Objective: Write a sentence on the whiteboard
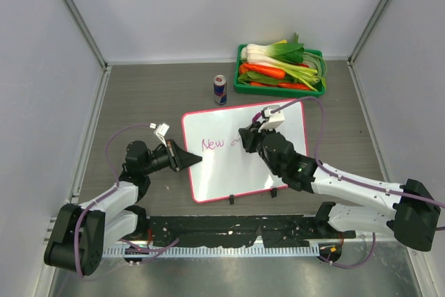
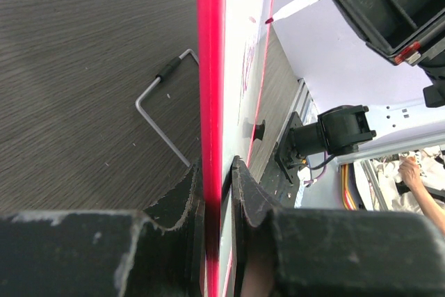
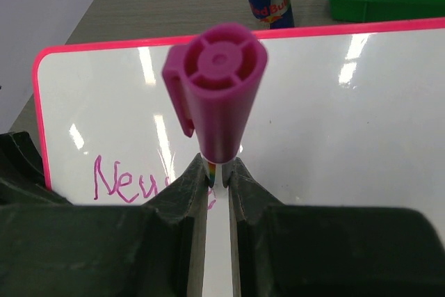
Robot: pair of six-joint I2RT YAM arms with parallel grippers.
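On the table [image 1: 139, 95], one whiteboard [image 1: 229, 172], one pink word [image 1: 212, 145], one marker [image 3: 217, 88]

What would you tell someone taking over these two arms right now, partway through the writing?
The left gripper is shut on the left edge of the whiteboard, steadying it.
The right gripper is shut on the magenta marker, its tip at or just off the board, right of the writing.
The board sits mid-table, with a can and a green tray behind it.
Done: the sentence reads "New" plus the start of a stroke.
Left: the remaining words.
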